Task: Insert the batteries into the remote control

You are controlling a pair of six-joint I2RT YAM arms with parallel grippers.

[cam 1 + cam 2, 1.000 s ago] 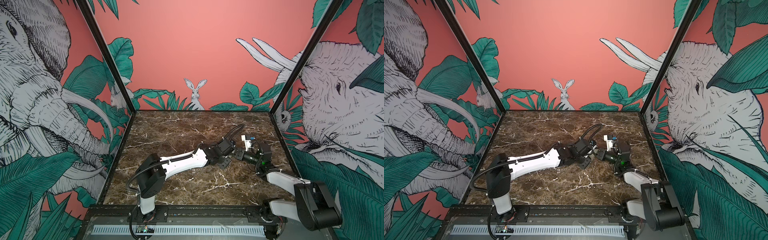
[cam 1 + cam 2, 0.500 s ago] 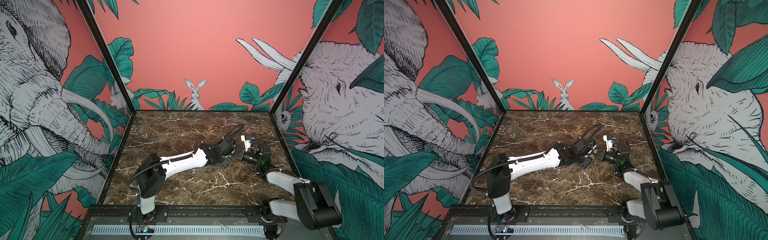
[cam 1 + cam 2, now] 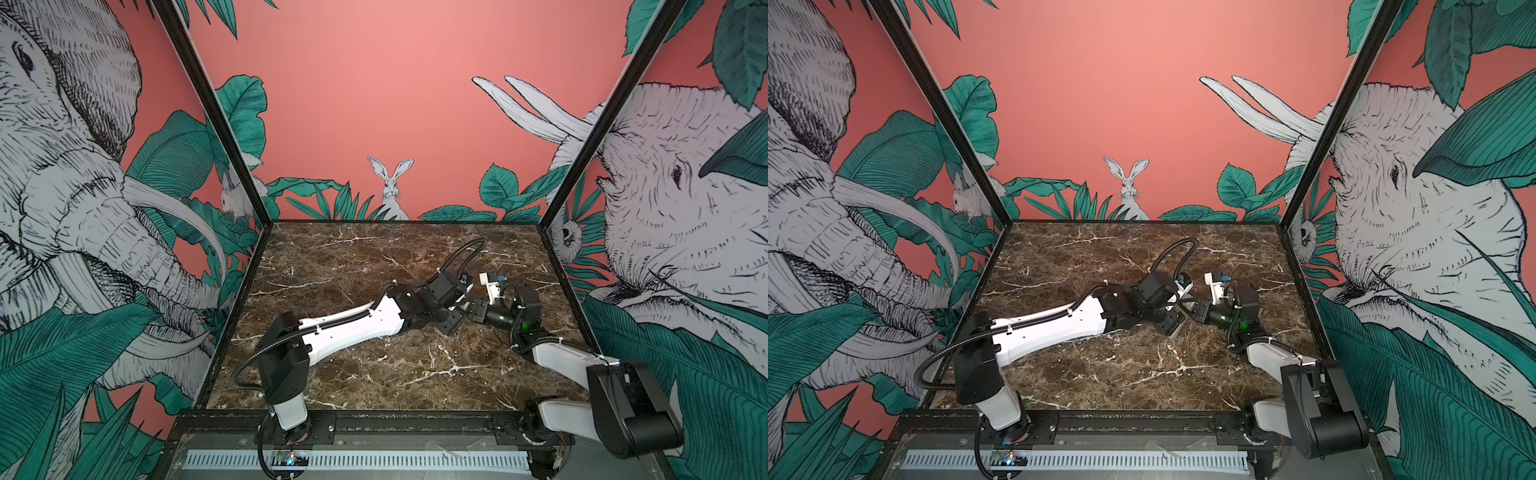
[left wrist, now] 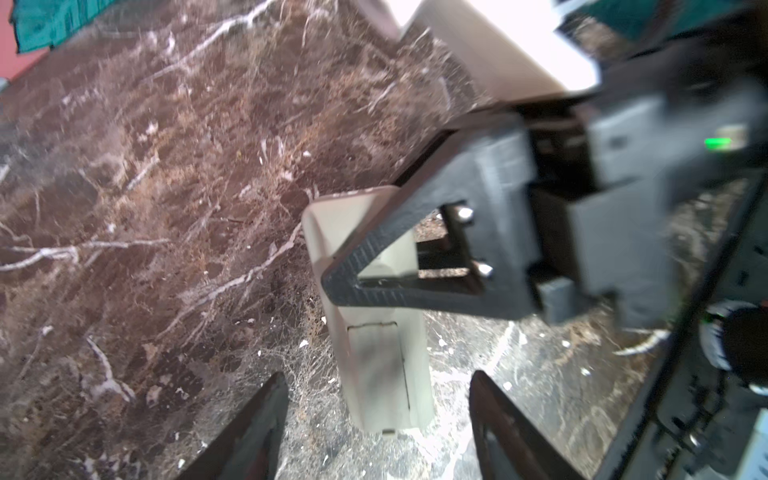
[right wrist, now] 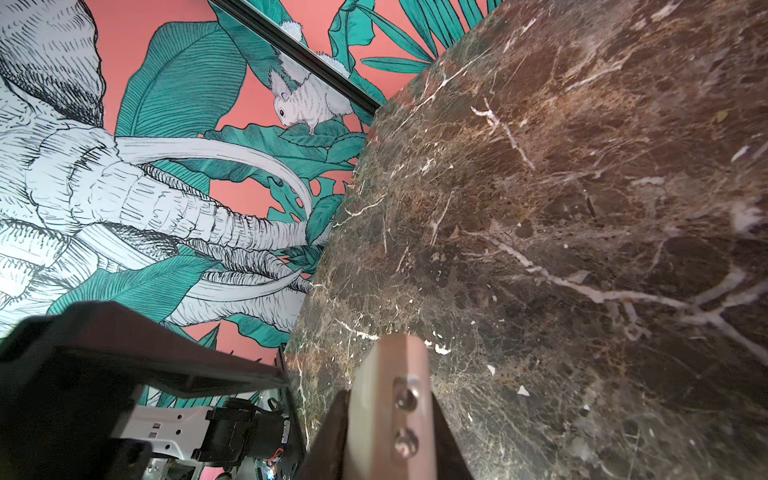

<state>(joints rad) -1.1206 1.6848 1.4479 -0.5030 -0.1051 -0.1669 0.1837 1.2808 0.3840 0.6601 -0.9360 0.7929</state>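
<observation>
The remote control shows its plain grey-beige back with the cover outline in the left wrist view. It hangs just over the marble. My right gripper is shut on its far end, one dark finger lying across it. That end, with two metal contacts, shows as the remote control in the right wrist view. My left gripper is open; its fingertips stand either side of the remote's near end, apart from it. In both top views the left gripper and the right gripper meet at mid right. The batteries are out of view.
The brown marble tabletop is walled by painted panels on three sides, with a black rail along the front. The left arm lies low across the middle. The right arm's white camera mount stands beside the grippers.
My left gripper's jaws have spread apart and let go of the remote's near end. The right gripper keeps its grip. The left arm has drawn back a little; the right arm stays nearly where it was.
</observation>
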